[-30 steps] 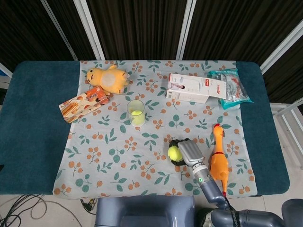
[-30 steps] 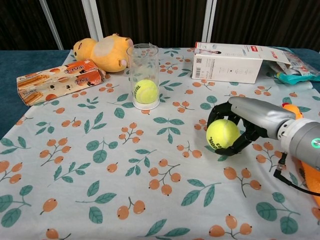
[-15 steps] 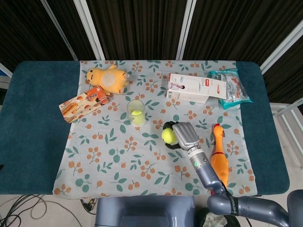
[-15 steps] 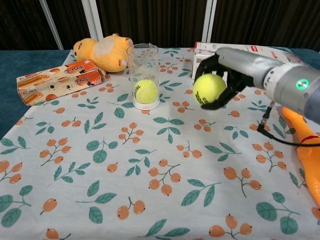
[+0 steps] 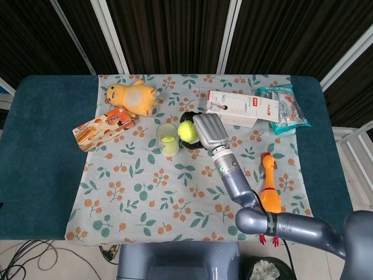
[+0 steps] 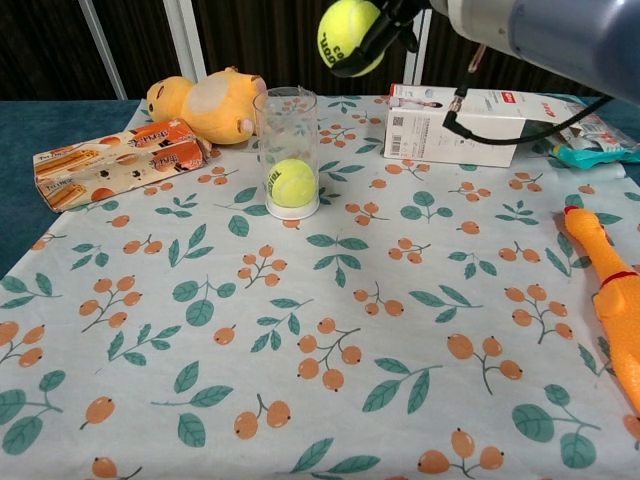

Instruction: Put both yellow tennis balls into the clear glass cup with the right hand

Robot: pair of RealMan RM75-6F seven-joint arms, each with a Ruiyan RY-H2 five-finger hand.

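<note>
Right hand is gripping a yellow felt tennis ball, fingers wrapped around it, holding it in the air just right of and above the clear glass cup. Second yellow tennis ball is sitting at the bottom of that cup, upright on the floral tablecloth. Left hand isn't showing in either view
</note>
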